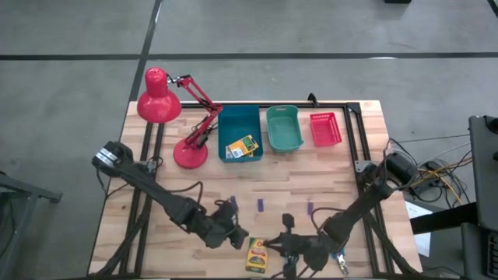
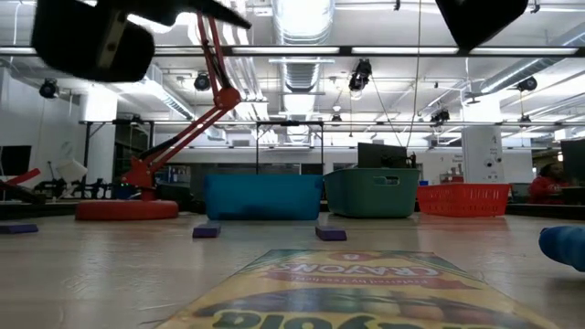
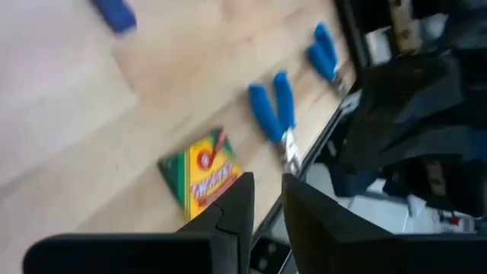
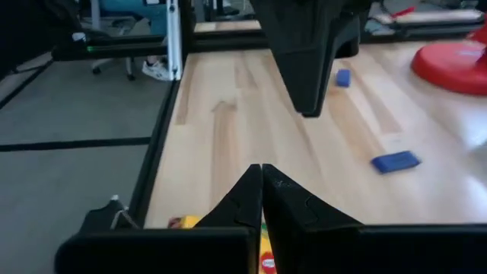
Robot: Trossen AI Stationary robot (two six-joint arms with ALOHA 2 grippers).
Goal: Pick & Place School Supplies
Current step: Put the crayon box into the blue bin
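Observation:
A yellow-and-green crayon box (image 1: 257,255) lies flat on the wooden table near its front edge, and fills the foreground of the low view (image 2: 347,292). My left gripper (image 1: 233,233) hovers just left of it, open by a narrow gap with nothing between the fingers (image 3: 266,190). My right gripper (image 1: 278,246) hangs just right of the box, shut (image 4: 261,173). Two blue-handled tools (image 3: 274,114) (image 3: 323,49) lie right of the box. Purple blocks (image 1: 261,204) (image 1: 310,208) lie on the table behind it. A second crayon box (image 1: 241,148) rests in the blue bin.
Along the far edge stand a blue bin (image 1: 240,117), a teal bin (image 1: 284,128) and a red basket (image 1: 325,128). A red desk lamp (image 1: 159,97) stands at the far left on its round base (image 1: 189,154). Bare wood lies between the bins and the blocks.

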